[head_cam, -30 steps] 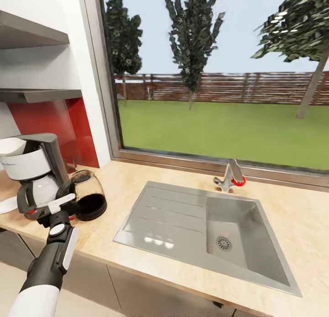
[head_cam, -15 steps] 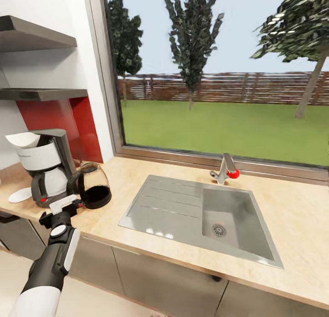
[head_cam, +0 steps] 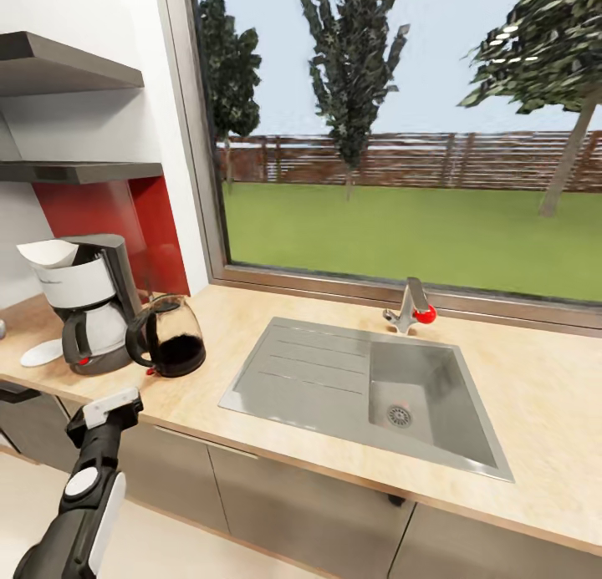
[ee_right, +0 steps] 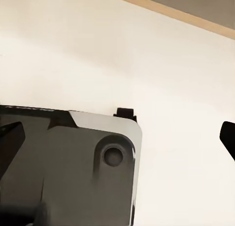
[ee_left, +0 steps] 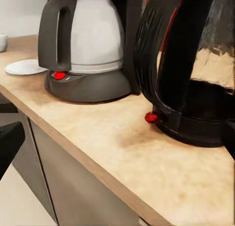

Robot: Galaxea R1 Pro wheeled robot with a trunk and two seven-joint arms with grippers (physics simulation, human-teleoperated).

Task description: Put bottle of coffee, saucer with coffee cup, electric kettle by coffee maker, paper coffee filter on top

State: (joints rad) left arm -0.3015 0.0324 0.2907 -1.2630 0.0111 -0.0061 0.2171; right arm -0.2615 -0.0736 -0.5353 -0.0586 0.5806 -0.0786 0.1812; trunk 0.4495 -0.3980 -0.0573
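Observation:
The coffee maker (head_cam: pixel 84 312) stands at the counter's left end with a white paper filter (head_cam: pixel 46 251) on its top. The dark glass electric kettle (head_cam: pixel 167 338) sits right beside it, upright on the countertop (head_cam: pixel 234 328). A white saucer (head_cam: pixel 42 353) lies on the coffee maker's other side, and a pale cup (ee_left: pixel 2 41) shows at the picture's edge past the saucer (ee_left: pixel 27 67). My left gripper (head_cam: pixel 104 410) hangs open in front of the counter edge, apart from the kettle (ee_left: pixel 191 84) and coffee maker (ee_left: pixel 83 40). My right gripper (ee_right: pixel 117 138) is open over the robot's base.
A steel sink (head_cam: pixel 368 387) with a faucet (head_cam: pixel 410 307) is set in the counter to the right. Two wall shelves (head_cam: pixel 75 171) hang above the coffee maker beside a red backsplash. A large window runs behind the counter. Cabinet fronts (head_cam: pixel 251 495) lie below.
The camera has pulled back from the counter. My left gripper has drawn away from the kettle and now sits lower, in front of the counter edge. The kettle stays beside the coffee maker.

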